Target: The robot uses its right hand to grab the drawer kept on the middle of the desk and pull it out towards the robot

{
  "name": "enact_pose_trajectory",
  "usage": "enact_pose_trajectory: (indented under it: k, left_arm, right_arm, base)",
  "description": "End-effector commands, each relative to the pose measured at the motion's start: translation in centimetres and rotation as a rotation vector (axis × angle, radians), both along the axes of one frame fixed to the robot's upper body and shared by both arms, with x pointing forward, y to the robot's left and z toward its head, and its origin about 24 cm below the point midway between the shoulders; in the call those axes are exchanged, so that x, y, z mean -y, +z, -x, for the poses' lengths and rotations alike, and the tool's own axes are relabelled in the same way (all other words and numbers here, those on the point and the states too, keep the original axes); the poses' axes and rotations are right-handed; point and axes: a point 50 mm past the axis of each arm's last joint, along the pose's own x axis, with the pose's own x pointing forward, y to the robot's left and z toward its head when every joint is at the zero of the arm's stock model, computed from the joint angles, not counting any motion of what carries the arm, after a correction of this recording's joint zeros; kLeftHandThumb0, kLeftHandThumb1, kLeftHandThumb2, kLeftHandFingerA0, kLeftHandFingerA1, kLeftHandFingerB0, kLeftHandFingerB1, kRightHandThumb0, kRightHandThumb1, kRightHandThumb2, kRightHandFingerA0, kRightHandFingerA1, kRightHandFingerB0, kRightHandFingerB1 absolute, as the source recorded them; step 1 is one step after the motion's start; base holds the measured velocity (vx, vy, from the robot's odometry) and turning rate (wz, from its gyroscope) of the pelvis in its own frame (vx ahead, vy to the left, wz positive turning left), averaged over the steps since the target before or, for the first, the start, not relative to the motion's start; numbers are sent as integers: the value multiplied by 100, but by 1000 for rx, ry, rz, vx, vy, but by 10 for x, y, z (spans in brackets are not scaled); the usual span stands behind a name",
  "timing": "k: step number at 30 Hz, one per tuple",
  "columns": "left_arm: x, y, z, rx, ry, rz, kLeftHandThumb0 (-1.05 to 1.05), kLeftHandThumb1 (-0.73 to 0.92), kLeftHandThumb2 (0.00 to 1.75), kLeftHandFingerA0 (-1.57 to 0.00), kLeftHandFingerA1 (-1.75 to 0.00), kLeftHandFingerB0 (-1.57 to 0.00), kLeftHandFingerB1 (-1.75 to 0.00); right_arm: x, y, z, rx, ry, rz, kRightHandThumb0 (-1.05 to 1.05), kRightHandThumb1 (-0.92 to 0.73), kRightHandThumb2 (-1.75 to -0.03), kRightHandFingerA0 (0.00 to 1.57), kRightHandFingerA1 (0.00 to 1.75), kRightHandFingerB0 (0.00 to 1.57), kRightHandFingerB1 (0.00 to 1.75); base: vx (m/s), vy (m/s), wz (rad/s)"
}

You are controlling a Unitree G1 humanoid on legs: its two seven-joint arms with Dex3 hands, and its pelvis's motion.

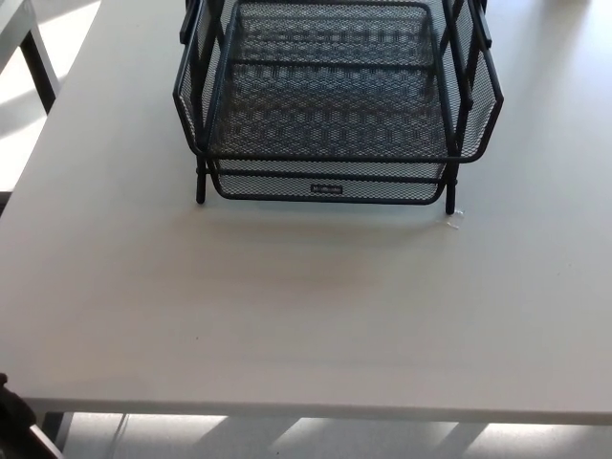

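A black wire-mesh drawer rack [335, 96] stands on the white desk [306, 306] at the top middle of the head view. Its upper tray [330, 151] sticks out toward me, its front rim curved. Below it the lower drawer [327, 188] shows its front lip with a small label, sitting between the rack's two front legs. Neither of my hands shows in the picture.
A small white scrap [455, 221] lies by the rack's right front leg. The desk's near edge [306, 413] runs across the bottom, with floor below. A second table's dark leg [40, 67] stands at the upper left. A dark part [14, 421] sits at the bottom left corner.
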Motion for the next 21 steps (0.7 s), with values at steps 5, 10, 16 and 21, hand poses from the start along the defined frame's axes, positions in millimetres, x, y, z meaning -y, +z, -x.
enact_pose_trajectory:
  k: [5, 10, 16, 21]
  left_arm:
    - [-1, 1, 1, 0, -7, -27, -32, 56, 57, -77, -81, -78, -55]
    - [-1, 1, 1, 1, -6, -19, -33, 55, 56, -78, -82, -79, -55]
    - [-2, 1, 1, 5, -11, -22, -32, 55, 57, -78, -81, -79, -56]
    - [-1, 1, 1, 6, -15, -17, -34, 55, 56, -80, -83, -80, -56]
  right_arm:
    - [1, -9, -4, -148, 8, -175, -61, -64, -59, 52, 62, 21, 40]
    - [1, -11, -7, -205, 35, -135, -55, -63, -59, 67, 115, 22, 44]
    - [-1, -9, -10, -190, 48, -128, -53, -59, -62, 81, 133, 28, 46]
    - [0, -8, -9, -195, 60, -125, -52, -61, -61, 77, 127, 27, 44]
  base:
    - [0, 0, 0]
    - [0, 0, 0]
    - [0, 0, 0]
    - [0, 0, 0]
